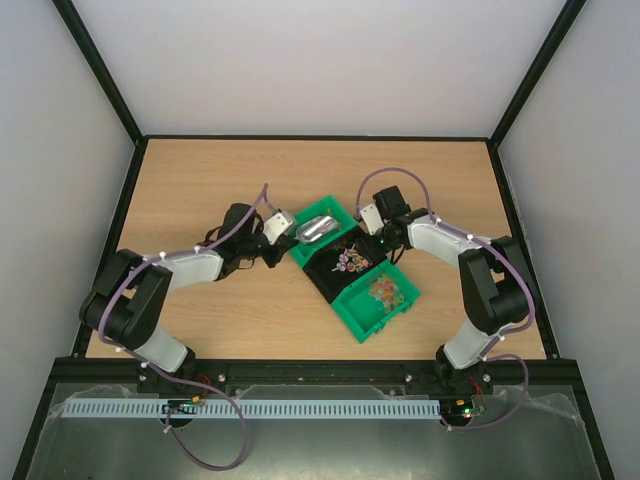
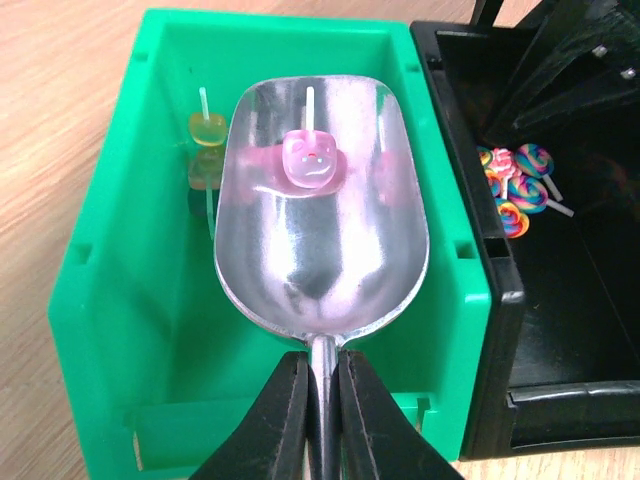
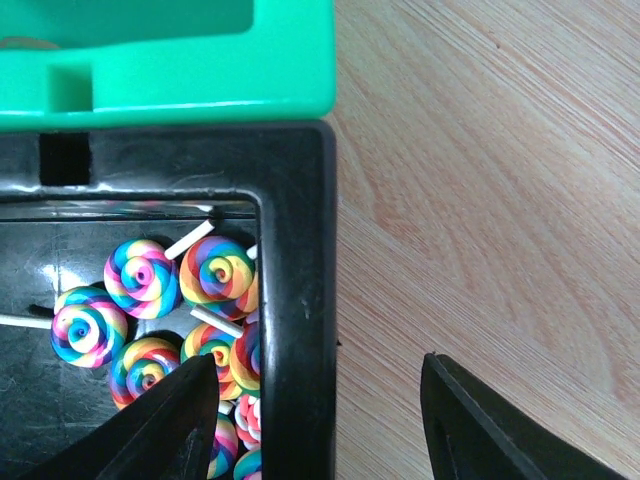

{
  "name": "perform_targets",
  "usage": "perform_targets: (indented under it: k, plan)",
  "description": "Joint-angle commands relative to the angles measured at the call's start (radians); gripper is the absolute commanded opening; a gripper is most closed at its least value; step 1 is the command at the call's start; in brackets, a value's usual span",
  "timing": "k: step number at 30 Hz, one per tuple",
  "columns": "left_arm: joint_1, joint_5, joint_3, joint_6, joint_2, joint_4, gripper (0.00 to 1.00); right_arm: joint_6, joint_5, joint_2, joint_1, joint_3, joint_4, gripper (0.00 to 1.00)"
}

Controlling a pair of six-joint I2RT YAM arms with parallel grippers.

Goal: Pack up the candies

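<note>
3 bins on the table (image 1: 200, 180): 1 green bin (image 1: 313, 211) nearer the far edge, 1 green bin (image 1: 348, 318) nearer the near edge, 1 black bin (image 1: 320, 266) between them. 1 metal scoop (image 2: 320, 250). candies (image 1: 385, 290): 1 pink candy (image 2: 313, 160) in the scoop, 2 yellowish candies (image 2: 207, 127) in the far green bin, at least 6 swirl lollipops (image 3: 218, 272) in the black bin, more partly hidden; those in the near green bin are too small to count.
</note>
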Motion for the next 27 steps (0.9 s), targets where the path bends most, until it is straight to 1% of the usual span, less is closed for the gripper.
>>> perform_targets:
  k: [1, 5, 6, 9, 14, 18, 22, 27]
  plan:
    - [0.005, 0.017, -0.016, 0.008, -0.052, 0.042, 0.02, -0.010, 0.001, -0.042, -0.004, 0.015, -0.049, 0.58]
    - [0.005, 0.005, 0.026, 0.003, -0.056, -0.026, 0.02, -0.011, -0.001, -0.047, -0.004, 0.015, -0.052, 0.60]
    - [0.001, -0.001, 0.058, 0.020, -0.048, -0.076, 0.02, -0.013, 0.001, -0.047, -0.004, 0.015, -0.054, 0.58]
    - [-0.008, -0.095, 0.144, 0.091, -0.030, -0.260, 0.02, -0.015, 0.006, -0.046, -0.004, 0.019, -0.059, 0.53]
    - [0.001, -0.173, 0.209, 0.177, -0.046, -0.504, 0.02, -0.010, -0.024, -0.058, -0.004, 0.018, -0.060, 0.51]
    - [-0.033, -0.226, 0.286, 0.211, -0.030, -0.685, 0.02, -0.005, -0.028, -0.052, -0.003, 0.021, -0.060, 0.48]
    - [-0.067, -0.320, 0.401, 0.184, 0.026, -0.831, 0.02, -0.002, -0.030, -0.045, 0.000, 0.023, -0.058, 0.46]
    - [-0.086, -0.387, 0.565, 0.139, 0.118, -1.028, 0.02, 0.002, -0.021, -0.042, 0.005, 0.026, -0.054, 0.40]
